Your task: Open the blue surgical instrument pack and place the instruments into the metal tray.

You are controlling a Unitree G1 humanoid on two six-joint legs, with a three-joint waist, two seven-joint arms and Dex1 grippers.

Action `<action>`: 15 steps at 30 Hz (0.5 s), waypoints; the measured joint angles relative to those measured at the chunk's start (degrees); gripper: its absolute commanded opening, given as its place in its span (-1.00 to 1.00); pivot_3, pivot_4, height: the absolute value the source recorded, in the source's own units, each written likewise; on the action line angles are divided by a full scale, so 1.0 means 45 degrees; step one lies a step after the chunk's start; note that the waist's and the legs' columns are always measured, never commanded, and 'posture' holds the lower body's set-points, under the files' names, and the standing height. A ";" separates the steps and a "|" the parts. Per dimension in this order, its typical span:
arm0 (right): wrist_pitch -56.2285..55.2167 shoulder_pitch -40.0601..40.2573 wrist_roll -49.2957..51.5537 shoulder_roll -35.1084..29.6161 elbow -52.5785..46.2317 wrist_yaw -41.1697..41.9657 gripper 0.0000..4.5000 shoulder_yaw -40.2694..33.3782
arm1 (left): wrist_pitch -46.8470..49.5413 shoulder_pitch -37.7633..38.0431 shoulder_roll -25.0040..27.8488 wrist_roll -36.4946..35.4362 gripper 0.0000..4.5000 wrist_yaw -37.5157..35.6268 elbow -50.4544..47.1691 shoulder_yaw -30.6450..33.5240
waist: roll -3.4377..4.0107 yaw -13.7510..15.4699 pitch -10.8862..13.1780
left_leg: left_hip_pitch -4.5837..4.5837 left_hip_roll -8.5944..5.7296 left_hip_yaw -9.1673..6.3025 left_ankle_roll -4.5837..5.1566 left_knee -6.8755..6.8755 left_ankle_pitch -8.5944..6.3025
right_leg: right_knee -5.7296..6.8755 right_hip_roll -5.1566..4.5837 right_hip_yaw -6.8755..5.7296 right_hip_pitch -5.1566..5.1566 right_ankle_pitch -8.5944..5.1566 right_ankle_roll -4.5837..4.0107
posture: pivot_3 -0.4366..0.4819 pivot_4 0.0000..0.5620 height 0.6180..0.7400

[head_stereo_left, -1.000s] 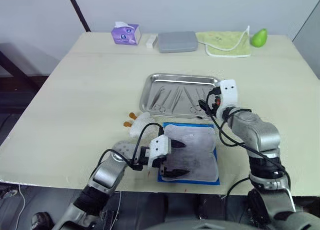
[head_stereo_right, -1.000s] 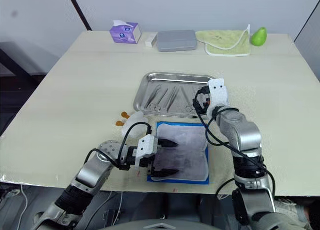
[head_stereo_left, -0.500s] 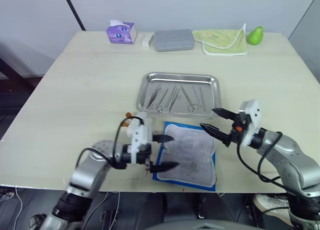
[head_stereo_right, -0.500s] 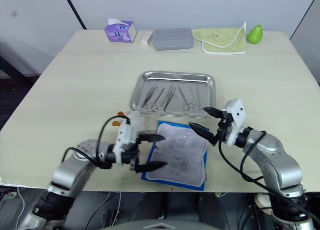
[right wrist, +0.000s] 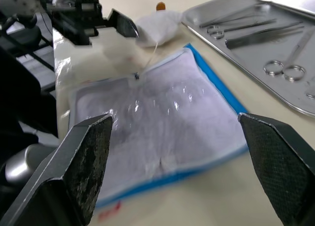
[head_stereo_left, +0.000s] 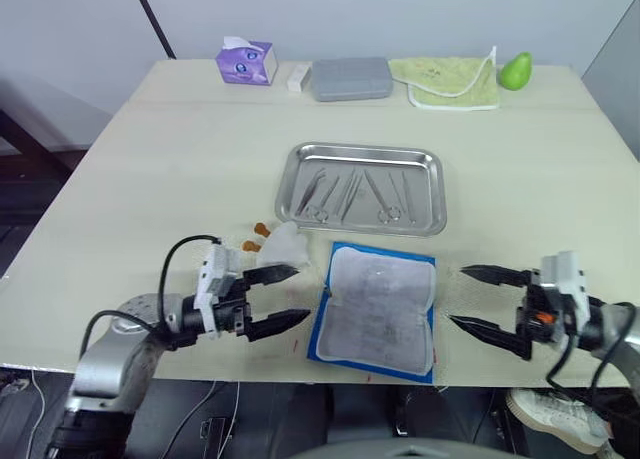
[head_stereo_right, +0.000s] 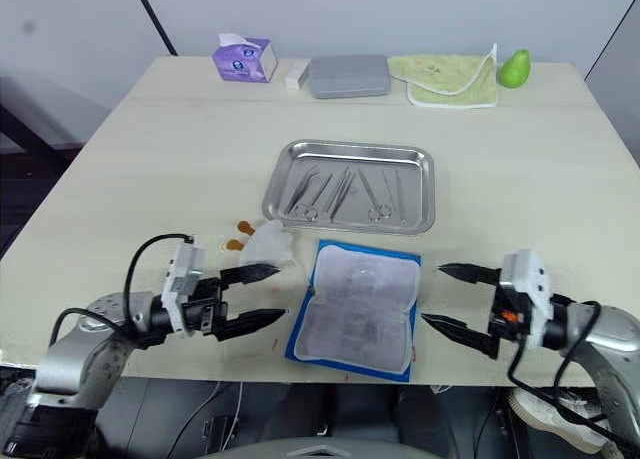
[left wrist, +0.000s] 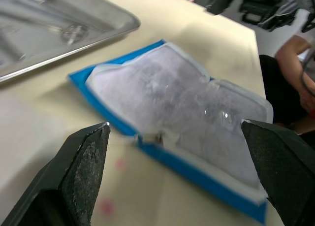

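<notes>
A pale cream counter [head_stereo_left: 180, 149] is sitting against a plain grey wall, and along its far edge are lying a purple tissue box [head_stereo_left: 247, 63], a matte grey rectangular case [head_stereo_left: 350, 79], a light green cloth [head_stereo_left: 452, 84] and a green pear-shaped thing [head_stereo_left: 516, 72]. In the middle the shallow shiny steel tray with its rolled rim [head_stereo_left: 432, 164] is holding the thin silvery instruments [head_stereo_left: 358, 194], scissors and forceps with ring handles among them, lying side by side. Just nearer, apart from the tray, the flat blue surgical pack [head_stereo_left: 376, 311] is lying spread open with its grey-white lining up; I am seeing no tools on it. A crumpled white wad [head_stereo_left: 283, 246] and a couple of small orange bits [head_stereo_left: 256, 236] are lying beside its left corner.

The left gripper [head_stereo_left: 285, 296] is hovering low just left of the pack, its jaws spread wide and holding nothing. The right gripper [head_stereo_left: 472, 299] is hovering just right of the pack, its jaws likewise wide and empty.

To my eye the job is looking finished, or nearly. The risk now is a careless sweep: either set of open jaws, sitting so low beside the pack, could be catching its edge and dragging it into the tray, jostling the instruments. An instrument tucked under the lining could also be going unnoticed.
</notes>
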 measured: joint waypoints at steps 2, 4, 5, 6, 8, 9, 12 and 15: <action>-0.0277 0.0714 0.0196 -0.0239 0.0029 0.0441 0.91 -0.0693 | 0.0073 0.0704 0.0195 -0.0213 1.00 -0.0029 -0.0208 0.0499 | 0.0000 0.0066 0.0000 | 0.0012 0.0006 0.0003 -0.0003 0.0002 0.0002 | 0.0001 0.0011 0.0006 0.0010 -0.0001 -0.0001 | -0.05 -0.47 1.00; -0.0595 0.1581 0.0310 -0.0485 0.0301 0.0929 0.91 -0.1783 | 0.0135 0.1419 0.0403 -0.0378 1.00 -0.0054 -0.0104 0.1211 | -0.0001 0.0097 0.0001 | 0.0027 0.0010 0.0011 -0.0003 0.0003 0.0002 | 0.0001 0.0014 0.0011 0.0024 -0.0002 -0.0002 | -0.05 -0.47 1.00; -0.0717 0.1833 0.0323 -0.0588 0.0475 0.1078 0.91 -0.2150 | 0.0147 0.1615 0.0532 -0.0392 1.00 -0.0075 0.0017 0.1449 | -0.0007 0.0105 0.0005 | 0.0045 0.0008 0.0014 -0.0003 0.0002 0.0001 | -0.0003 0.0016 0.0011 0.0042 -0.0002 -0.0003 | -0.05 -0.47 1.00; -0.0788 0.2007 0.0329 -0.0658 0.0593 0.1195 0.91 -0.2459 | 0.0150 0.1746 0.0608 -0.0398 1.00 -0.0098 0.0159 0.1696 | -0.0009 0.0107 0.0006 | 0.0055 0.0008 0.0017 -0.0003 0.0002 0.0001 | -0.0002 0.0016 0.0012 0.0050 -0.0003 -0.0003 | -0.05 -0.47 1.00; -0.1184 0.2618 0.0367 -0.0679 0.0862 0.1637 0.91 -0.3256 | 0.0011 0.2088 0.0683 -0.0375 1.00 -0.0110 0.0432 0.2330 | -0.0014 0.0111 0.0012 | 0.0132 0.0020 0.0027 -0.0004 0.0002 0.0001 | -0.0013 0.0016 0.0021 0.0130 -0.0007 -0.0002 | -0.05 -0.47 1.00; -0.1287 0.2735 0.0364 -0.0679 0.0926 0.1715 0.91 -0.3372 | -0.0055 0.2169 0.0683 -0.0348 1.00 -0.0103 0.0514 0.2420 | -0.0016 0.0110 0.0013 | 0.0135 0.0021 0.0033 -0.0004 0.0003 0.0001 | -0.0013 0.0015 0.0027 0.0130 -0.0007 -0.0002 | -0.05 -0.47 1.00; -0.1796 0.3652 0.0291 -0.0665 0.1364 0.2173 0.91 -0.4232 | -0.0039 0.2768 0.0683 -0.0234 1.00 0.0464 0.0731 0.3185 | -0.0030 0.0109 0.0020 | 0.0135 0.0029 0.0045 -0.0004 0.0003 0.0000 | -0.0020 0.0017 0.0040 0.0130 -0.0007 -0.0001 | -0.05 -0.47 1.00; -0.2206 0.3813 0.0152 -0.0548 0.1706 0.2324 0.91 -0.4339 | -0.0022 0.3057 0.0643 -0.0224 1.00 0.0865 0.0576 0.3513 | -0.0046 0.0099 0.0028 | 0.0138 0.0035 0.0056 -0.0005 0.0002 0.0000 | -0.0019 0.0015 0.0052 0.0130 -0.0006 0.0000 | -0.05 -0.47 1.00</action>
